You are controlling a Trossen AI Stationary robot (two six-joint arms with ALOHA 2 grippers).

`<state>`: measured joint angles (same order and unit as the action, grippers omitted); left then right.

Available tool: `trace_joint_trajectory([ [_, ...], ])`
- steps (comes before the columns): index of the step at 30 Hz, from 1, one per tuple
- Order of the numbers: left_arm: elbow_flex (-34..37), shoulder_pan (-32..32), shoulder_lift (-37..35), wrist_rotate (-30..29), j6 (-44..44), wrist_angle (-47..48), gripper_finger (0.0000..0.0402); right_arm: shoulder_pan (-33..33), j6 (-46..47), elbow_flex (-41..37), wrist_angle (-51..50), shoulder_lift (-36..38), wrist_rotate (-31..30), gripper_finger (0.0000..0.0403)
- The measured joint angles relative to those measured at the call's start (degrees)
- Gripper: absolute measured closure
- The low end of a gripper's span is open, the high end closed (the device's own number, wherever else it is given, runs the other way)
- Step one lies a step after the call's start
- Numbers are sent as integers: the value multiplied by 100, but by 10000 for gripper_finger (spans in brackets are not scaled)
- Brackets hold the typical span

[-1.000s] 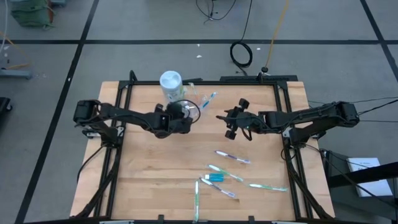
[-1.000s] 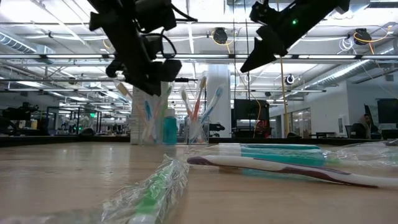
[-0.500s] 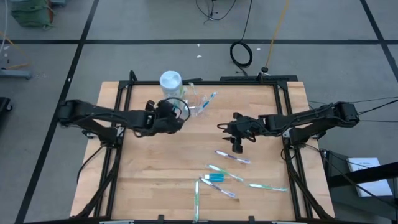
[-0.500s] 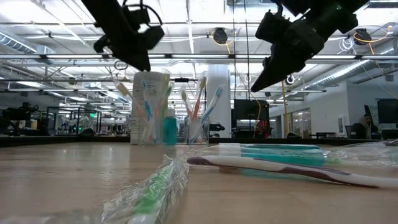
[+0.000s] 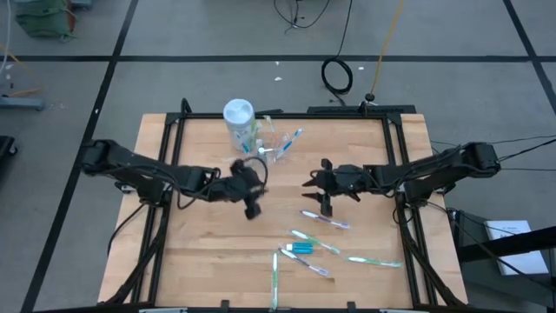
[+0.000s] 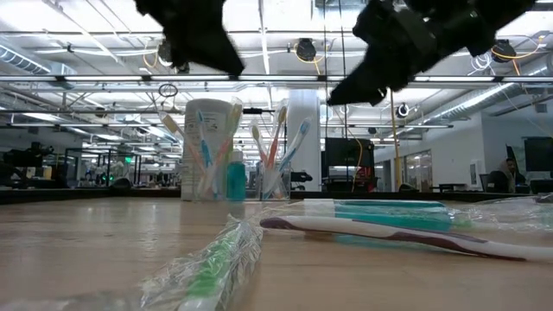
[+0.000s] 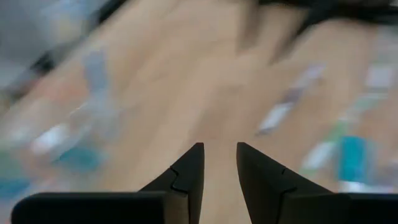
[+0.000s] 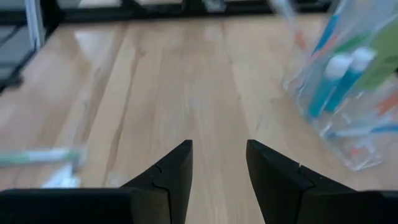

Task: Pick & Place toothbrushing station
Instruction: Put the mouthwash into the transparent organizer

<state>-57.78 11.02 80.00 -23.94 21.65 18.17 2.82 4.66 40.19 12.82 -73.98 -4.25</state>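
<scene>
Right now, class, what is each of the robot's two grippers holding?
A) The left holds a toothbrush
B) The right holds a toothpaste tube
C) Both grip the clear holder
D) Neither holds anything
D: in the wrist views the left gripper and the right gripper each show parted fingers with only bare table between them, while the clear holder stands apart and the loose toothbrushes lie on the wood.

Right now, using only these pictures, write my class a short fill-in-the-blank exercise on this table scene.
1. The left gripper holds ____.
2. The clear holder stands near the table's ____ edge in the high view.
3. Loose toothbrushes lie nearer the ____ gripper.
4. The table is made of ____.

Missing words: nothing; far; right; wood
</scene>
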Motion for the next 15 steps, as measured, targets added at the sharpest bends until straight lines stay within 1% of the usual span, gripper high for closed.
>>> trace_joint_trajectory([
  [2,0,149,120,289,-401,-445,305,50,-69,-235,222,-6,0,261],
  [4,0,268,310,444,-638,-949,305,103,-40,-490,652,-4,-16,261],
  [7,0,396,624,535,-697,-1515,305,213,315,-902,1388,-4,-1,261],
  [8,-3,418,755,655,-695,-1756,305,256,425,-1026,1643,-5,2,261],
  [10,-3,452,1028,971,-698,-2029,305,339,522,-1223,2069,1,-5,261],
  [12,-2,474,1352,1356,-699,-2520,304,468,544,-1374,2330,3,-11,261],
  [15,-2,488,1825,1824,-695,-3238,304,698,755,-1445,2380,1,35,261],
])
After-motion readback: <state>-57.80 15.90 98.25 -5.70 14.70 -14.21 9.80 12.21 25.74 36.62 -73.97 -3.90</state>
